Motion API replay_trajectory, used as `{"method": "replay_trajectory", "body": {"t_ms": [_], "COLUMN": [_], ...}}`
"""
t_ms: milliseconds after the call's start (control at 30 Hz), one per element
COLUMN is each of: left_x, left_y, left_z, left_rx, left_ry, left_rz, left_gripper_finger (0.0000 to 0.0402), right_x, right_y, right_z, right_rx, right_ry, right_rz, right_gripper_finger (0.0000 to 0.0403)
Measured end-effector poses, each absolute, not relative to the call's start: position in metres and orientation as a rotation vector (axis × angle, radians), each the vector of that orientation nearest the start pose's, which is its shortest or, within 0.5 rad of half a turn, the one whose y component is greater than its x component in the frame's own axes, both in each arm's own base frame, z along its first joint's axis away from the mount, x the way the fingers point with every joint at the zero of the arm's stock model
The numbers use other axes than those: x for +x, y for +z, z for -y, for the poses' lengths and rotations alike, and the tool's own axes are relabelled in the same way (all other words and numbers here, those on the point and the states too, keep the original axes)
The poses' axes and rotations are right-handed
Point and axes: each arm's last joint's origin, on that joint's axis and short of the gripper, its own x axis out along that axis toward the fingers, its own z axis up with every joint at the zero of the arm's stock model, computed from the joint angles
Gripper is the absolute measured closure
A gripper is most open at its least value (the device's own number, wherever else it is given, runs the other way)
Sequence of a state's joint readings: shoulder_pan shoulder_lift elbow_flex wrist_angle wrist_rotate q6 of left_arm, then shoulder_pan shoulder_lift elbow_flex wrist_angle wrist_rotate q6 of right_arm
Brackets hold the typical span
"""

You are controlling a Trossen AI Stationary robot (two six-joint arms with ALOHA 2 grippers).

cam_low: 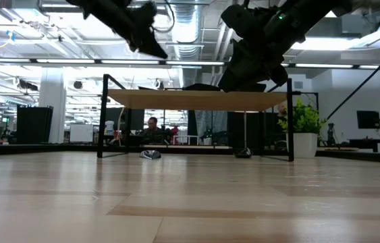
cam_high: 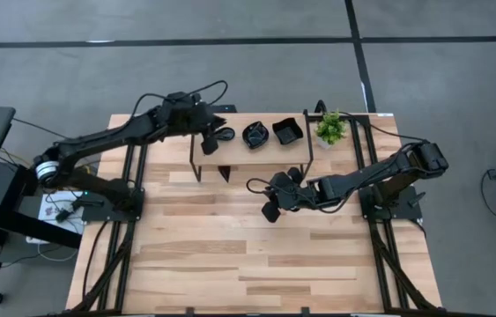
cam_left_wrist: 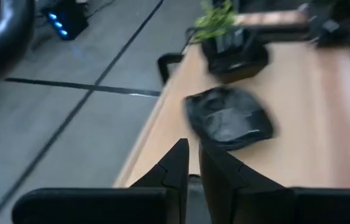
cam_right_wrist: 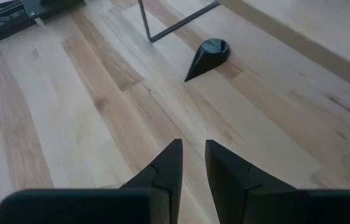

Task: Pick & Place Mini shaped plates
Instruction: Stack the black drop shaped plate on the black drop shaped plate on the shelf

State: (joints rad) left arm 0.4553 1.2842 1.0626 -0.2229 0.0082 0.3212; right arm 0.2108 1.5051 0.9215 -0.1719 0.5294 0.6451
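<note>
Plates: three glossy black dishes sit in a row on a small raised shelf point(cam_high: 256, 150) near the table's far edge: a leaf-shaped one point(cam_high: 224, 134) at the shelf's left end, a scalloped round one point(cam_high: 255, 136) in the middle and a square one point(cam_high: 286, 132) toward the right end. A fourth, teardrop plate point(cam_right_wrist: 207, 56) lies on the table point(cam_high: 256, 255) itself, just beside the shelf's front left leg (in the high view it shows at point(cam_high: 225, 173)).

Left gripper point(cam_high: 209, 142): above the shelf's left end, close beside the leaf plate, its fingers point(cam_left_wrist: 176, 167) nearly together with only a thin slit between them and nothing held. Its wrist view shows the round plate point(cam_left_wrist: 227, 117) ahead, close to the shelf's far edge, with the square plate point(cam_left_wrist: 235, 53) and a potted plant point(cam_left_wrist: 214, 17) farther along.

Right gripper point(cam_high: 270, 210): held in the air above bare table, in front of the shelf and near its middle, fingers point(cam_right_wrist: 165, 168) set a narrow gap apart and empty. The teardrop plate lies well apart from them.

Open room: the whole near half of the table is bare light wood planks. The plant point(cam_high: 330, 129) stands at the shelf's right end, near the table's far right corner.

Room: grey floor crossed by dark lines around the table; in the low view, an open hall with ceiling lights and a seated person point(cam_low: 152, 125) far behind.
</note>
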Motion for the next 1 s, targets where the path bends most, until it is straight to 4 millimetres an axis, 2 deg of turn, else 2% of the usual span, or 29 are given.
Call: {"method": "replay_trajectory", "body": {"t_ms": [167, 367, 467, 667, 833, 1000], "left_x": [0.249, 0.232, 0.217, 0.191, 0.181, 0.179], "left_y": [0.329, 0.304, 0.29, 0.259, 0.235, 0.219], "left_z": [-0.09, -0.044, -0.027, -0.002, 0.013, 0.025], "left_rx": [0.097, -0.043, -0.124, -0.261, -0.326, -0.396], "left_ry": [0.293, 0.192, 0.169, 0.124, 0.058, 0.01], "left_rz": [-0.464, -0.486, -0.488, -0.449, -0.427, -0.437], "left_gripper_finger": [0.0362, 0.0362, 0.0362, 0.0362, 0.0362, 0.0355], "right_x": [0.299, 0.283, 0.271, 0.241, 0.224, 0.222], "right_y": [0.219, 0.22, 0.219, 0.208, 0.19, 0.165], "right_z": [-0.065, -0.098, -0.112, -0.133, -0.137, -0.135], "right_rx": [0.245, 0.13, 0.158, 0.325, 0.443, 0.462], "right_ry": [-0.566, -0.66, -0.692, -0.745, -0.767, -0.772], "right_rz": [-0.546, -0.447, -0.413, -0.398, -0.378, -0.409], "right_gripper_finger": [0.0337, 0.0337, 0.0337, 0.0337, 0.0337, 0.0337]}}
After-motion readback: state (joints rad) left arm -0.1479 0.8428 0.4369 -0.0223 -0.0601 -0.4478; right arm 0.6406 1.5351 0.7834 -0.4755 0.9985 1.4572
